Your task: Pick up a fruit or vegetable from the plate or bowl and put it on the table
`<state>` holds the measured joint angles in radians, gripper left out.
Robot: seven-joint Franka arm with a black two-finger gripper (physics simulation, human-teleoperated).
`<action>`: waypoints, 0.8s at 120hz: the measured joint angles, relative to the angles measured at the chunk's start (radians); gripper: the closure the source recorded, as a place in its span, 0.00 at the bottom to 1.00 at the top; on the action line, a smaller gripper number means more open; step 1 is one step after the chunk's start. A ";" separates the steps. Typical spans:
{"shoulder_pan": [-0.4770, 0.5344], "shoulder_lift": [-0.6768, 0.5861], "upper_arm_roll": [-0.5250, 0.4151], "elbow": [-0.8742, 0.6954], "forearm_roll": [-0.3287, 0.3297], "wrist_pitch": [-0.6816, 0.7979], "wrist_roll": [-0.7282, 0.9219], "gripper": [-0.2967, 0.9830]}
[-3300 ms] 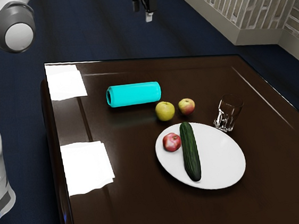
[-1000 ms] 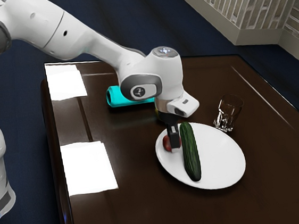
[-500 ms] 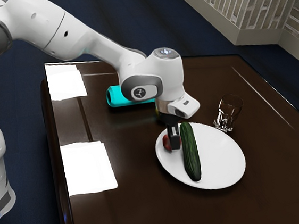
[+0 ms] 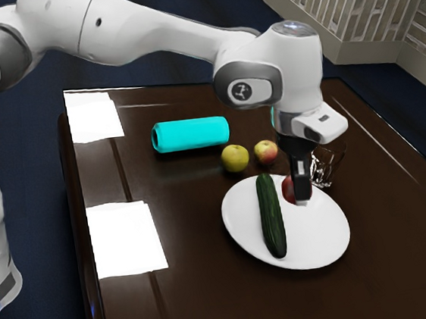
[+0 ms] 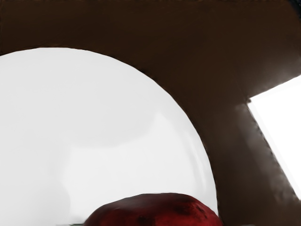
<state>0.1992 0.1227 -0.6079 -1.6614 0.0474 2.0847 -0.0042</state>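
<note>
My pincer [image 4: 301, 190] is closed on the red apple [image 5: 155, 212], over the white plate [image 4: 312, 233]. I see the cucumber [image 4: 271, 216] lying on the plate, with the glass [image 4: 320, 171], two other apples [image 4: 235, 159] and a turquoise cylinder [image 4: 191, 134] on the worktop [image 4: 205, 297] beyond.

**Turquoise cylinder [image 4: 190, 134] on its side near two apples**

I see the yellow-green apple [image 4: 235, 159] just beside the red-and-yellow apple [image 4: 266, 151]. Toward the exterior view's right I make out a clear glass [image 4: 322, 171], partly hidden; beyond are pale slatted panels [image 4: 335, 11] and dark blue floor [image 4: 38, 223].
</note>
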 joint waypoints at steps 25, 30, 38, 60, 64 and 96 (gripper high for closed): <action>-0.032 0.251 0.142 0.268 0.143 0.286 -0.025 0.47; -0.066 0.316 0.143 0.333 0.172 0.322 -0.029 0.46; -0.102 0.412 0.139 0.425 0.202 0.368 -0.034 0.46; -0.131 0.655 0.104 0.605 0.234 0.459 -0.044 0.47; -0.130 0.674 0.105 0.627 0.237 0.469 -0.046 0.47; -0.223 0.886 0.150 0.848 0.243 0.519 -0.056 0.47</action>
<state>-0.0238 1.0091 -0.4579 -0.8132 0.2901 2.6034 -0.0605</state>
